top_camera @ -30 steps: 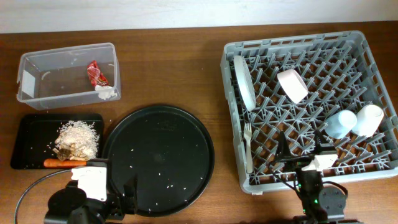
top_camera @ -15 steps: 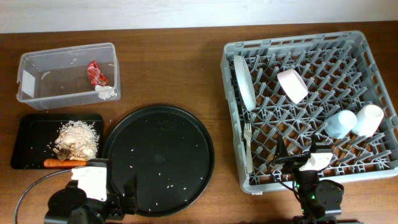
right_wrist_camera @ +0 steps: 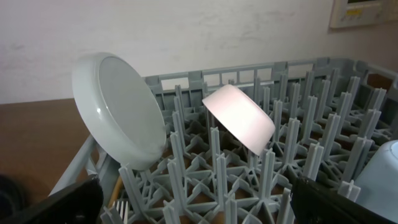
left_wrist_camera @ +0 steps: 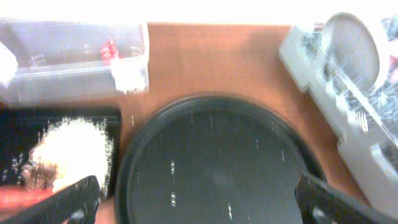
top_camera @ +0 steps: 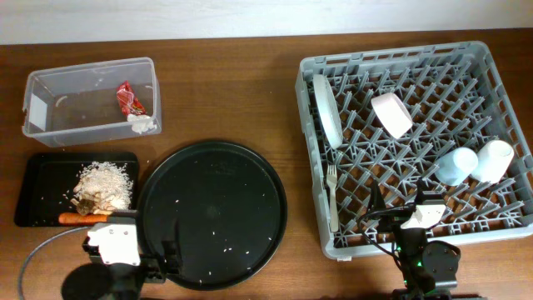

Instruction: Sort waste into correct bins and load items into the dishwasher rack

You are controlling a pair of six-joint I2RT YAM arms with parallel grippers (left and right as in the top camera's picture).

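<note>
Your brown wooden worktop (top_camera: 225,92) under the pale wall looks sorted. At upper left, the clear tub (top_camera: 92,67) holds the red wrapper (top_camera: 129,98) and the tissue (top_camera: 143,125). Below it, the shallow black tray (top_camera: 46,179) carries the rice heap (top_camera: 107,183) and the carrot (top_camera: 82,218).

At right, the dishwasher rack (top_camera: 400,52) holds the plate (top_camera: 325,108), pink bowl (top_camera: 391,115), white cup (top_camera: 493,160), light-blue cup (top_camera: 456,165) and fork (top_camera: 331,196). I cannot find the chopstick.

Your left arm (top_camera: 112,243) is moving near the bottom edge. Your right arm (top_camera: 420,218) is holding still over the rack's lower rows. The left fingers (left_wrist_camera: 74,196) are spread wide and empty, and so are the right fingers (right_wrist_camera: 342,199). The round black tray (top_camera: 212,212) bears only stray grains. I judge the task is nearly done.
</note>
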